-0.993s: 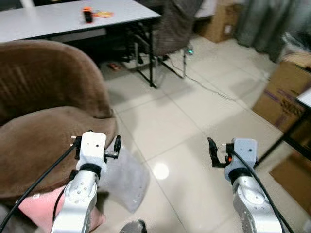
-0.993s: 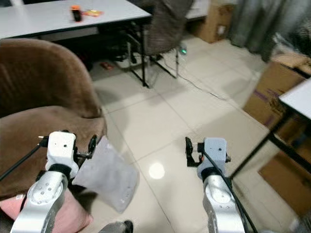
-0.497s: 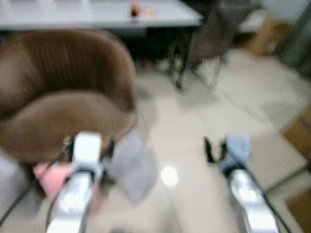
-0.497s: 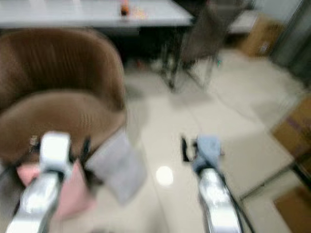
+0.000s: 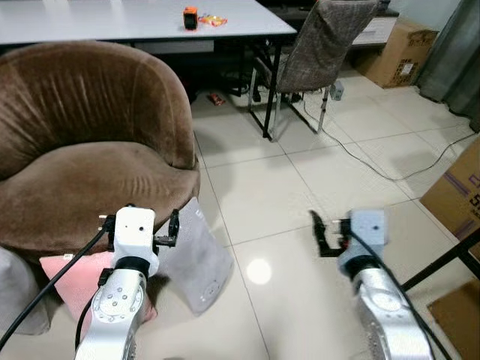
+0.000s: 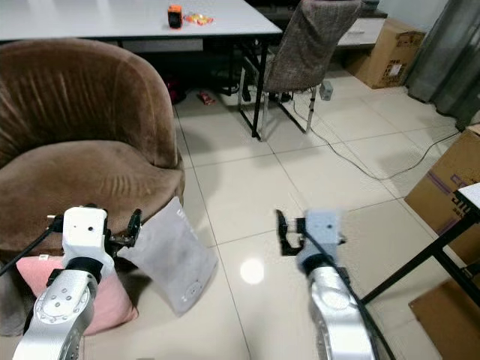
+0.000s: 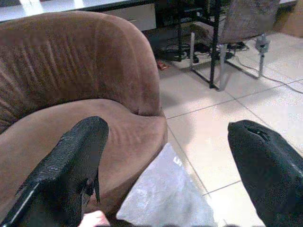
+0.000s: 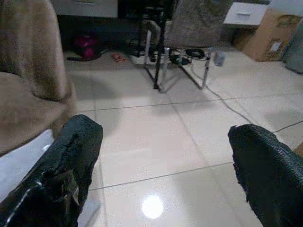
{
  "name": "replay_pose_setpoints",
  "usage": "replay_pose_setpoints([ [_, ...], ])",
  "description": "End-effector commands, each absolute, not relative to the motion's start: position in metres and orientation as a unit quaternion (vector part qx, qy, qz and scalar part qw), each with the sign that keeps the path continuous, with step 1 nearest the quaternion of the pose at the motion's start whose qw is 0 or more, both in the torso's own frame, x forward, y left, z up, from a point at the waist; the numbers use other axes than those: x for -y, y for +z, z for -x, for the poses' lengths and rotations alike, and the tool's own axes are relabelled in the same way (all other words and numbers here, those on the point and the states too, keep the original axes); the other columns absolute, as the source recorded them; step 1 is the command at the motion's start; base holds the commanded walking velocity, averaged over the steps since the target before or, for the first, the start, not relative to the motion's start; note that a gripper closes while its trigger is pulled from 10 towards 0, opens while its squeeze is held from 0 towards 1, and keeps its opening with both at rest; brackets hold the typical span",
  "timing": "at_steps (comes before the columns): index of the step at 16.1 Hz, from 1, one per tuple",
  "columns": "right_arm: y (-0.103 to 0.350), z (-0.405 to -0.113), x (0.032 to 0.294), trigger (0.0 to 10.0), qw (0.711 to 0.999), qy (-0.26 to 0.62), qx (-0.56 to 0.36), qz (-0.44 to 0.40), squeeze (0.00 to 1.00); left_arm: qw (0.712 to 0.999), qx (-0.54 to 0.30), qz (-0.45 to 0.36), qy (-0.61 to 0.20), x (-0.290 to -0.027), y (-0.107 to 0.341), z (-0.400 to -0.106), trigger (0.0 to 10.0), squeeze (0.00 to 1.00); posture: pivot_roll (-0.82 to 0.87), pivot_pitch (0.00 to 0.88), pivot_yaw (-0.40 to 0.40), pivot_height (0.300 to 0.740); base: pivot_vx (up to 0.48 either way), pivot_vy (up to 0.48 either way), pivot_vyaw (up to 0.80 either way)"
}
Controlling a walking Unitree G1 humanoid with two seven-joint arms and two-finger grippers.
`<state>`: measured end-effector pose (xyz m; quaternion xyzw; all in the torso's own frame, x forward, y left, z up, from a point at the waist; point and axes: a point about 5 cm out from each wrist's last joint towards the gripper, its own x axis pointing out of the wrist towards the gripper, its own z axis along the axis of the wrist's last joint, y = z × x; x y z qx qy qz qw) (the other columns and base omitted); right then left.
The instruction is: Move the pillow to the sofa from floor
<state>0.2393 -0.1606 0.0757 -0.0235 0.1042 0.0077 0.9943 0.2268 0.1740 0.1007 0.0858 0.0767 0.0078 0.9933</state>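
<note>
A: How are the grippers set?

B: The left gripper (image 7: 165,165) has its two black fingers (image 7: 71,161) spread wide apart, with nothing between them and nothing touching them. It hangs just in front of the brown sofa (image 5: 82,150), above the grey pillow (image 5: 193,256). The right gripper (image 8: 161,170) is spread just as wide and holds nothing; it hangs over bare floor tiles (image 5: 270,187), well apart from the pillow.

A: And the pillow itself?

B: The grey pillow is on the floor, propped on a slant against the front edge of the sofa's seat, its upper corner touching the cushion and its lower end resting on the tiles. It is flat and roughly square, in a pale grey fabric, with a small tag near its top edge and a faint mark near the lower corner. In the left wrist view it lies between the spread fingers, below them.

A: Anything beside it?

B: A pink pillow (image 6: 30,277) lies on the floor just beside it, on the robot's left, partly under the left arm and against the sofa's base. Something grey (image 5: 15,292) sits at the far left edge; I cannot tell what it is.

A: Further off?

B: A white table (image 5: 135,19) stands behind the sofa with a small orange and black object (image 5: 190,16) on it. A grey fabric chair (image 5: 322,45) stands beside the table, a cable (image 5: 375,165) trails across the tiles, and cardboard boxes (image 5: 394,52) sit off to the robot's right
</note>
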Motion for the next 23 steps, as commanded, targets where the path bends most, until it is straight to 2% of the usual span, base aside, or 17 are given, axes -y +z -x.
replay_pose_setpoints([
  [1,0.079,-0.240,0.166,10.0,0.995,-0.005,-0.099,0.032,0.00,0.994,-0.070,-0.086,-0.003,-0.172,0.103,-0.229,10.0,0.00,0.00,0.000,-0.042,0.740,0.311,0.000,0.00],
  [3,0.078,-0.241,0.163,10.0,0.995,-0.002,-0.102,0.009,0.00,0.994,-0.068,-0.084,-0.011,-0.171,0.104,-0.230,10.0,0.02,0.00,0.000,-0.037,0.740,0.390,0.000,0.27],
  [7,0.079,-0.241,0.166,10.0,0.994,-0.010,-0.104,0.017,0.00,0.994,-0.070,-0.084,-0.010,-0.172,0.104,-0.231,10.0,0.02,0.00,0.000,-0.034,0.740,0.447,0.000,0.76],
  [12,0.081,-0.246,0.170,10.0,0.994,-0.036,-0.103,0.006,0.00,0.994,-0.070,-0.084,-0.002,-0.175,0.104,-0.232,10.0,0.02,0.01,0.000,-0.039,0.740,0.430,0.000,0.00],
  [18,0.085,-0.251,0.166,10.0,0.996,-0.016,-0.091,-0.004,0.00,0.994,-0.070,-0.082,0.001,-0.175,0.103,-0.230,10.0,0.01,0.01,0.000,-0.050,0.740,0.403,0.000,0.00],
  [20,0.086,-0.251,0.163,10.0,0.996,0.008,-0.088,0.002,0.00,0.996,-0.061,-0.072,0.008,-0.176,0.104,-0.229,10.0,0.00,0.01,0.000,-0.051,0.740,0.146,0.000,0.00],
  [23,0.086,-0.252,0.159,10.0,0.996,0.020,-0.087,0.013,0.00,0.994,-0.061,-0.090,0.004,-0.176,0.105,-0.228,10.0,0.00,0.02,0.000,-0.057,0.740,0.000,0.000,0.72],
])
